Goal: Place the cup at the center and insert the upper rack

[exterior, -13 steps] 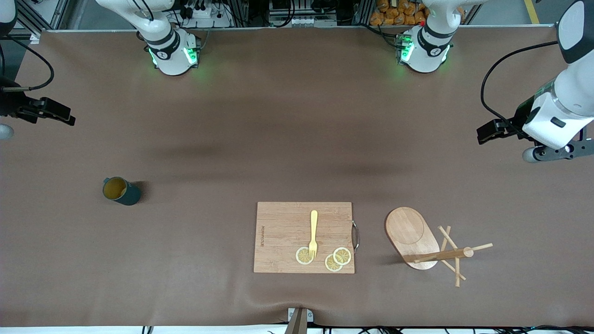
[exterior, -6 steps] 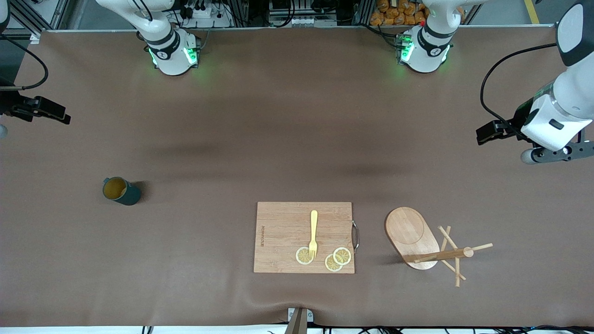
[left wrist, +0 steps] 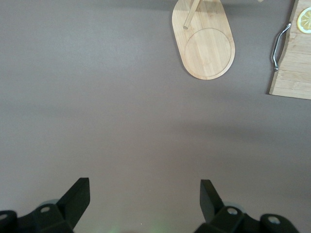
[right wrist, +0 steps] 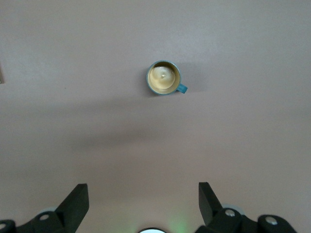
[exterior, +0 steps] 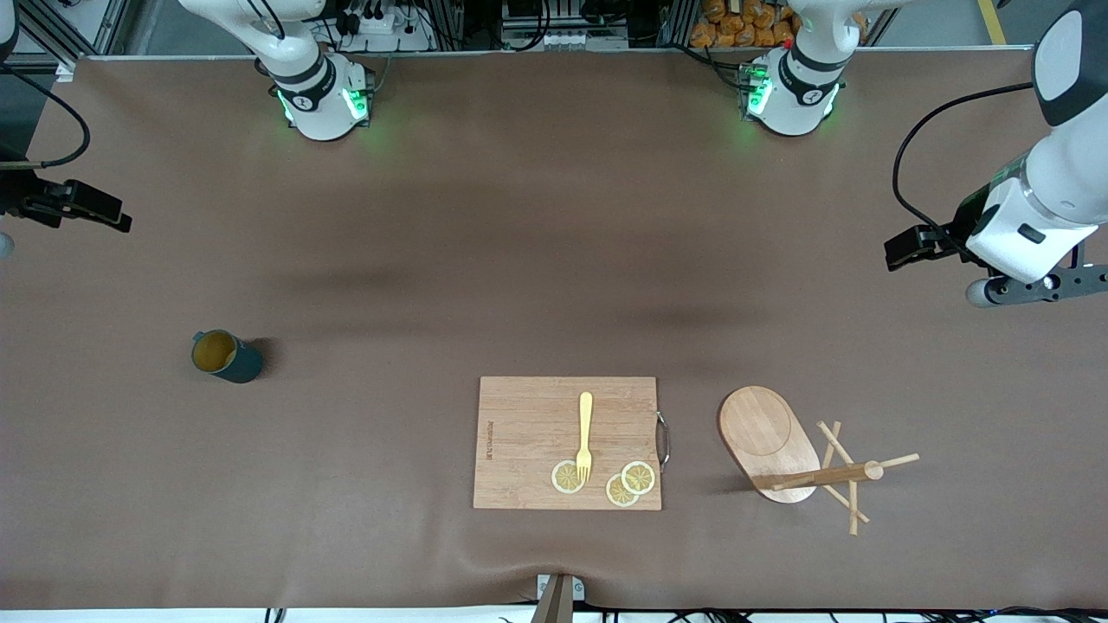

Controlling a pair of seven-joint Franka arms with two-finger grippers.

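The cup [exterior: 227, 356], dark teal with a yellow inside, stands upright toward the right arm's end of the table. It also shows in the right wrist view [right wrist: 164, 78], well ahead of my right gripper [right wrist: 142, 200], which is open and empty above bare table. The upper rack [exterior: 769, 437], a wooden mug tree, rests on its oval base beside the cutting board, toward the left arm's end, its post and pegs [exterior: 853, 478] at the end nearer the front camera. My left gripper [exterior: 1030, 285] hovers high near the table's end, open and empty [left wrist: 144, 199]; the rack's base [left wrist: 204, 46] lies ahead.
A bamboo cutting board [exterior: 528, 433] with a metal handle [exterior: 663, 439] lies near the front edge. It carries a yellow fork [exterior: 585, 435] and three lemon slices [exterior: 638, 477]. Its edge shows in the left wrist view [left wrist: 291, 68].
The left arm has barely moved. The right arm shifted a little early on. Cup and rack have not moved.
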